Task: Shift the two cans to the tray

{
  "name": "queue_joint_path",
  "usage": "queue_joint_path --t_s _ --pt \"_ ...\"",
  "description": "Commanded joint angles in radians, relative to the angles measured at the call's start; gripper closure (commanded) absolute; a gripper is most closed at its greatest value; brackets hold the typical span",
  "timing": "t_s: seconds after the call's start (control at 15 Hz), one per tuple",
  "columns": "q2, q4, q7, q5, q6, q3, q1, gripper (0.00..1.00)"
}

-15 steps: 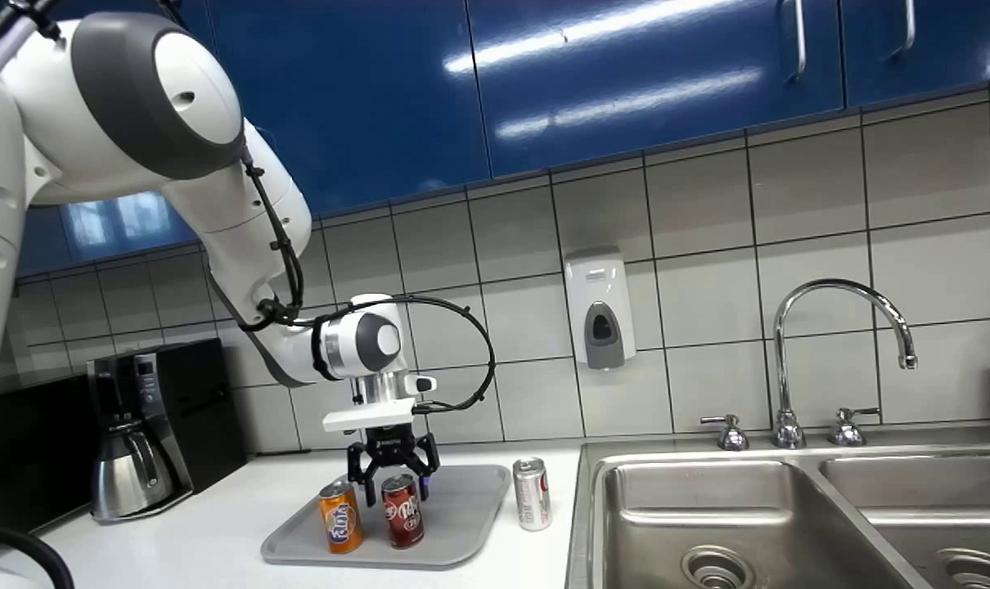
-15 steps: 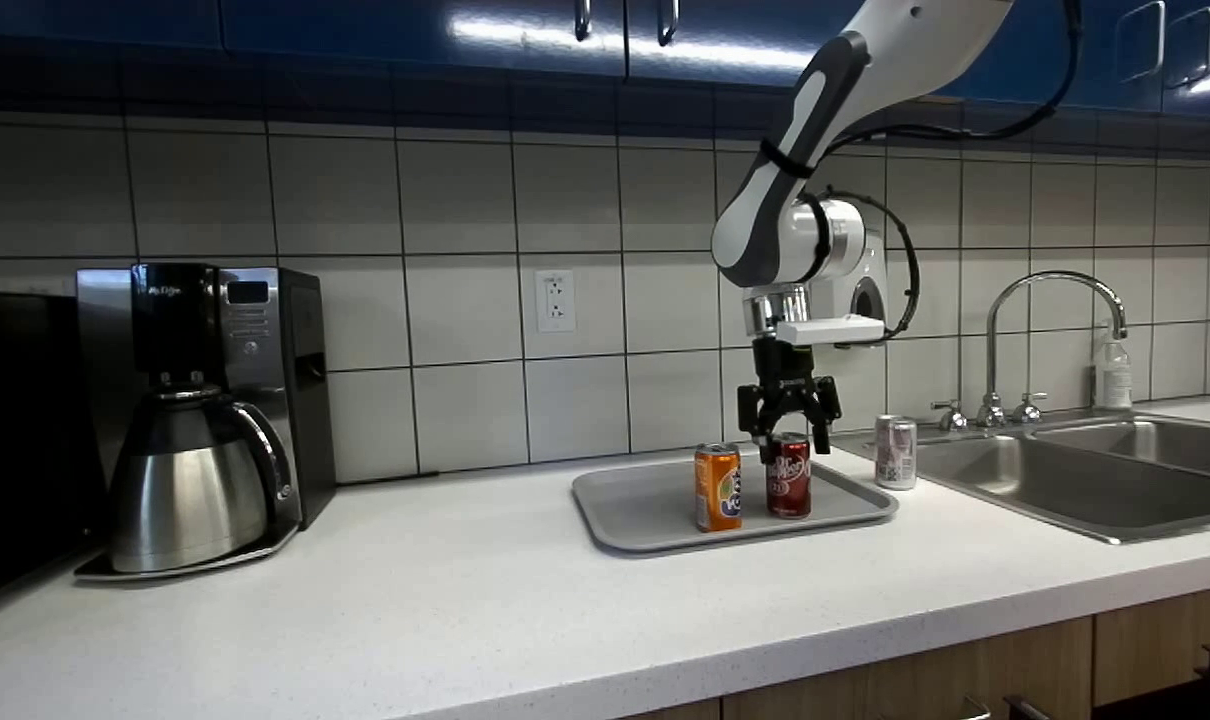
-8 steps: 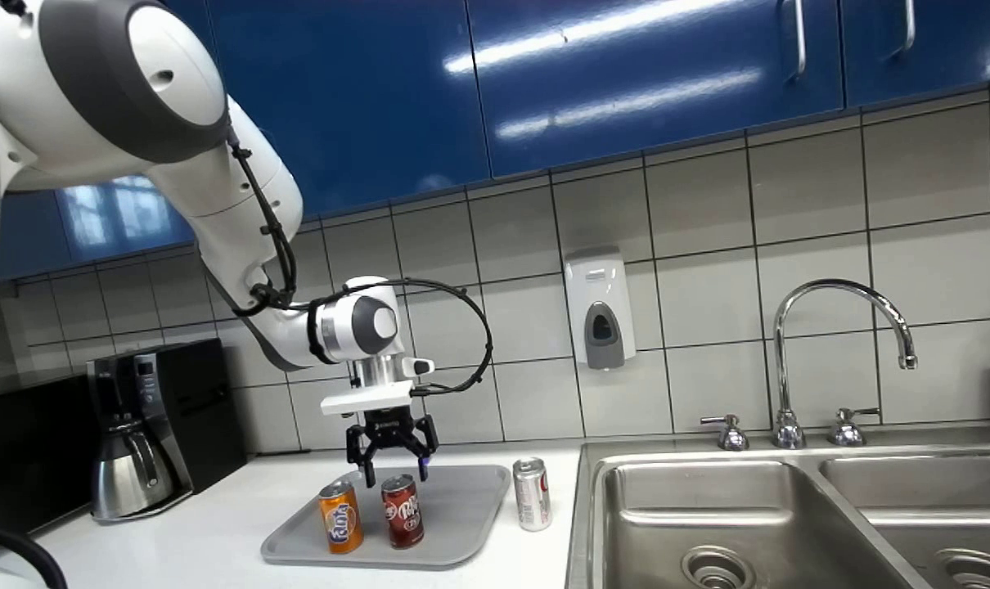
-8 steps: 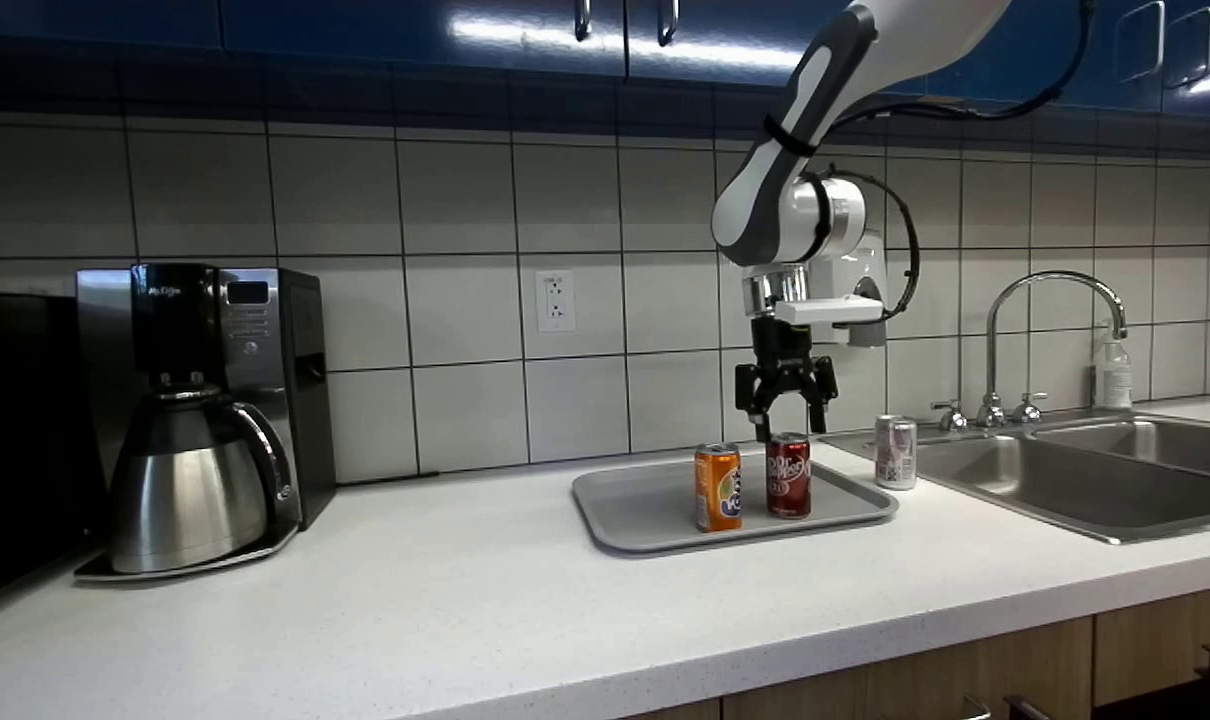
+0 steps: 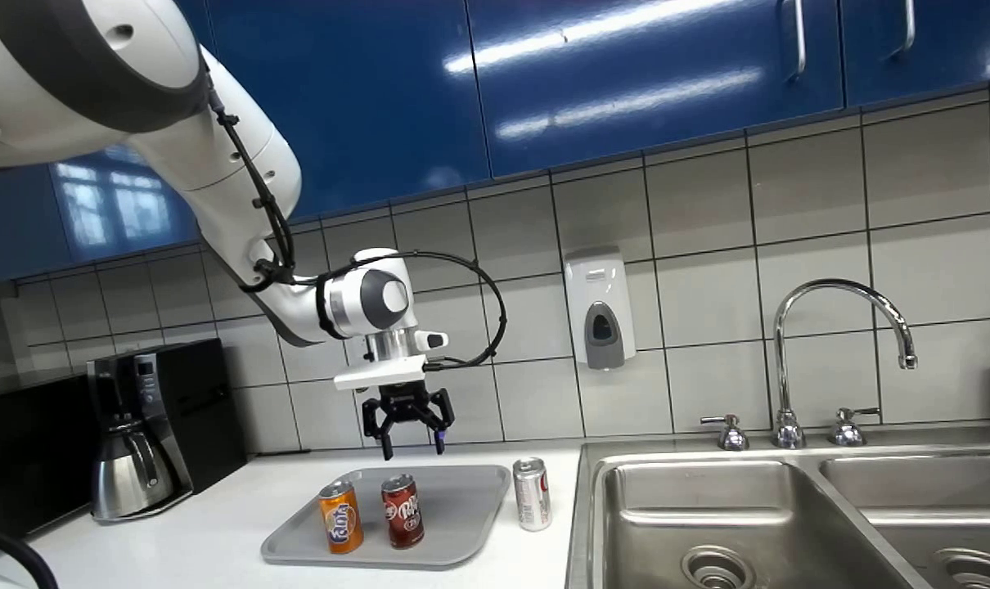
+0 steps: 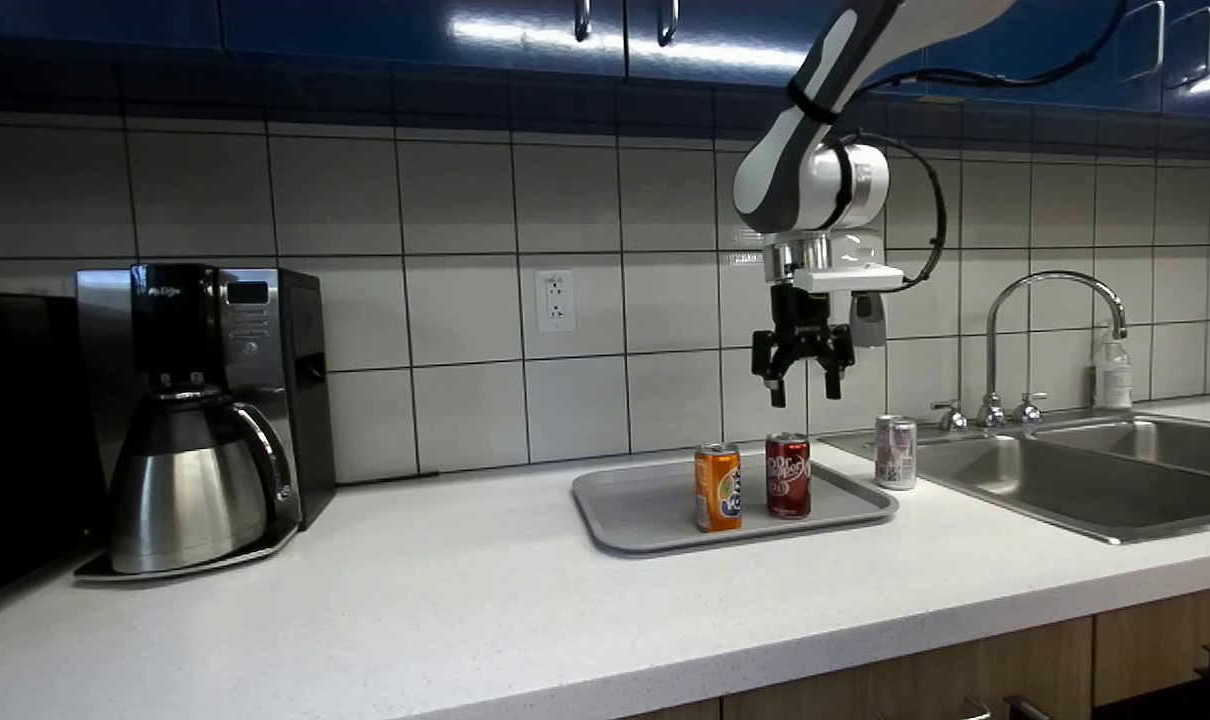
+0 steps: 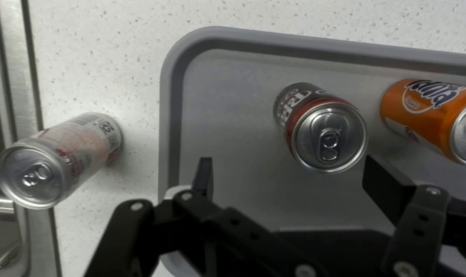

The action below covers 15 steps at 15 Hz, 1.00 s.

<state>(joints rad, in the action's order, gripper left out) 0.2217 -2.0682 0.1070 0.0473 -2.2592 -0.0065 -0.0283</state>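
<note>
Claw point(image 5: 413, 451) spread wide abv tray point(image 5: 466, 495), red can point(image 5: 402, 514) & orange can point(image 5: 341, 519) on it, silver can point(image 5: 533, 496) on c'top point(image 6: 445, 600)

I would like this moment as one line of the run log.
fingers: open, above tray; dark red can: upright on tray; silver can: on counter beside tray

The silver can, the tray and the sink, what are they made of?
The silver can: metal, probably aluminium; its bare top is shiny.
The tray: perhaps plastic, matte grey; it shows no sharp reflections, but painted metal is possible too.
The sink: metal, likely stainless steel, with a satin shine; soft streaks of light show on its walls.
</note>
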Motion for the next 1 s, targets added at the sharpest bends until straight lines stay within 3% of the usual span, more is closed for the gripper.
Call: queue_joint_path --t_s 0.0,0.93 --pt "-0.003 0.028 0.025 0.016 0.032 -0.016 0.035 0.0" --pt "0.038 0.165 0.085 0.02 0.072 -0.117 0.161 0.0"
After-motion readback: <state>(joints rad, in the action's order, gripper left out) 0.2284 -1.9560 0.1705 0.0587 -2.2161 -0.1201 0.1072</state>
